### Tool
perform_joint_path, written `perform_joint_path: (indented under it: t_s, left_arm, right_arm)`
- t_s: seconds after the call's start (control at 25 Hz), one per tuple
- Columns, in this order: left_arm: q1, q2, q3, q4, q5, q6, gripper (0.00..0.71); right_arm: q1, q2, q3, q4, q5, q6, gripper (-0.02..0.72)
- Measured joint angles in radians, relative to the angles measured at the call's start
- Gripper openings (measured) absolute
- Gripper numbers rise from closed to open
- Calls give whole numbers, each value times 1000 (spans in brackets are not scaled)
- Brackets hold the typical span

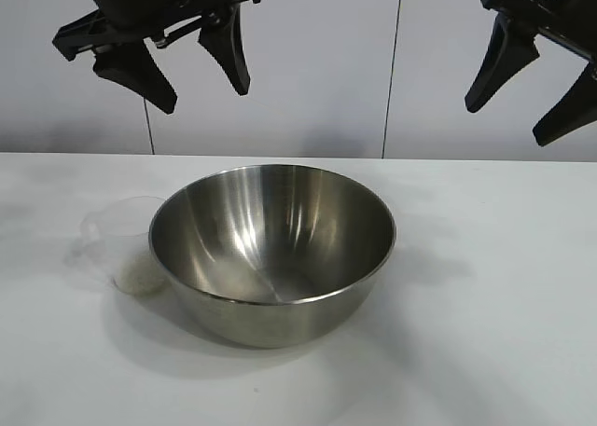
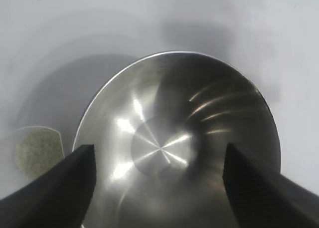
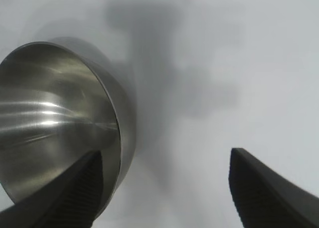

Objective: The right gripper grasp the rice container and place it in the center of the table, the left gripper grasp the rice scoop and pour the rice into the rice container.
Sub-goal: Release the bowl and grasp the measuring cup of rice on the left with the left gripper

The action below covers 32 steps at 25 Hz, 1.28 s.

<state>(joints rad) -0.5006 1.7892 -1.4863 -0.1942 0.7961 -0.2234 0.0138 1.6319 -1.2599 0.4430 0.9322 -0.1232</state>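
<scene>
**Inspector:** White bench (image 1: 504,333), pale panelled wall behind. Steel bowl (image 1: 272,249) stands upright near the middle of the bench, so I judge its placing done or nearly so. Plastic cup (image 1: 119,244) sits just beside the bowl on the left arm's side; whether they touch cannot be told.

**Assistant:** Contents?

**Inspector:** Bowl is bare inside, with only reflections on its floor. Cup holds a small heap of rice (image 1: 142,276) at its bottom, confirmed in the left wrist view (image 2: 37,149).

**Assistant:** Arms?

**Inspector:** Left gripper (image 1: 201,67) hangs high above the bowl and cup, jaws wide, holding nothing. Right gripper (image 1: 527,86) is high and off to the bowl's right, jaws also wide and empty.

**Assistant:** Step in hand?

**Inspector:** By my reading, fetching the cup. Advice: shift the left gripper outward over the cup, since its camera now centres on the bowl. Descend clear of the bowl rim, close gently on the thin wall or handle, lift level, then tip slowly over the bowl's centre. Risk: the light cup may slide or spill.
</scene>
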Motion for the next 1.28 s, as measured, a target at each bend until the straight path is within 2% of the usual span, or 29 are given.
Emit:
perform_joint_path:
  t_s: [0.88,1.0,1.12,1.28]
  left_arm:
    - [0,0,0,21,-20,14,516]
    - [0,0,0,70,-23,18,518]
    - [0,0,0,169,-14,19,549]
    - [0,0,0,293,66,21,596]
  right_arm:
    - [0,0,0,0,-15,0,494]
    - [0,0,0,0,-15,0,494]
    - [0,0,0,0,-15,0,494]
    - [0,0,0,0,-15,0,494]
